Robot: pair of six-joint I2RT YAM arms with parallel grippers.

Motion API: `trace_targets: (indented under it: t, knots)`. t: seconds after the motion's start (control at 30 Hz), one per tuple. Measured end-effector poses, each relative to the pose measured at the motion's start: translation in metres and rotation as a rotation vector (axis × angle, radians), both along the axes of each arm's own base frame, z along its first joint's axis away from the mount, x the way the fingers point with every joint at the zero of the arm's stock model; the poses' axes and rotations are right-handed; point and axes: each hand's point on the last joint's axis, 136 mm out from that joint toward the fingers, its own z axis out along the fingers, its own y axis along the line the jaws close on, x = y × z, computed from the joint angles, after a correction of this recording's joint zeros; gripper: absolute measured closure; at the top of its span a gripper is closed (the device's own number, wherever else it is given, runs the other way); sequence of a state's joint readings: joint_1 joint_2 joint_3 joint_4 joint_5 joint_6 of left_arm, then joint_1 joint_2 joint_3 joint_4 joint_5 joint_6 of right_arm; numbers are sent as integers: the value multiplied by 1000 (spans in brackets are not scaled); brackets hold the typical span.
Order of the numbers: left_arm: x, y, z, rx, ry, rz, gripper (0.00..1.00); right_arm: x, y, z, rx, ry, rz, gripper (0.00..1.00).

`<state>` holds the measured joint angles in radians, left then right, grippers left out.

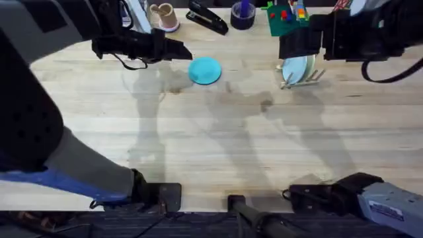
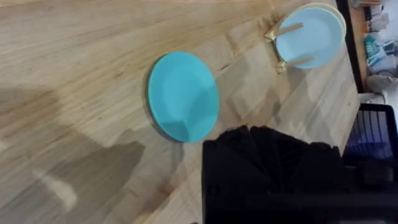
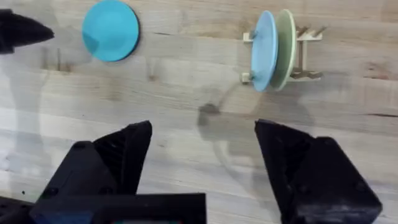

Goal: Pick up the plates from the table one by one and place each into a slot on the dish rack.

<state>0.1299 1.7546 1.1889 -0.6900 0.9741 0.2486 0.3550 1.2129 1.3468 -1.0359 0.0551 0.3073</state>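
Note:
A teal plate (image 1: 205, 70) (image 2: 183, 96) (image 3: 111, 30) lies flat on the wooden table (image 1: 211, 139). Just to its left and slightly behind hovers my left gripper (image 1: 182, 49) (image 2: 267, 140) (image 3: 37, 31), its fingers together in one point, holding nothing. A pale light-blue plate (image 1: 296, 67) (image 3: 264, 50) (image 2: 309, 36) stands upright in the dish rack (image 1: 316, 75) (image 3: 306, 55), with a cream-yellow plate (image 3: 286, 46) in the slot behind it. My right gripper (image 1: 294, 45) (image 3: 204, 149) is above the rack's far side, open and empty.
Along the far edge stand a beige cup (image 1: 164, 16), a black stapler (image 1: 207, 18), a dark blue cup (image 1: 242, 14) and a green baseplate with bricks (image 1: 287, 16). Bare tabletop stretches in front of the plate and rack.

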Motion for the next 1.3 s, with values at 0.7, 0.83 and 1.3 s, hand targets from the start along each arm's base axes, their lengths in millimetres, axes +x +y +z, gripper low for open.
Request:
trace_targets:
  t: [0.7, 0.83, 1.3]
  knots:
    - [16, -3, -79, -67, 120, -8, 961, 0, 0, 0, 0, 0, 0, 8]
    - [17, -4, -89, -83, 140, -6, 961, 0, 0, 0, 0, 0, 0, 8]
    - [26, -4, -94, -111, 185, 37, 960, -3, -1, -2, -5, 15, 0, 7]
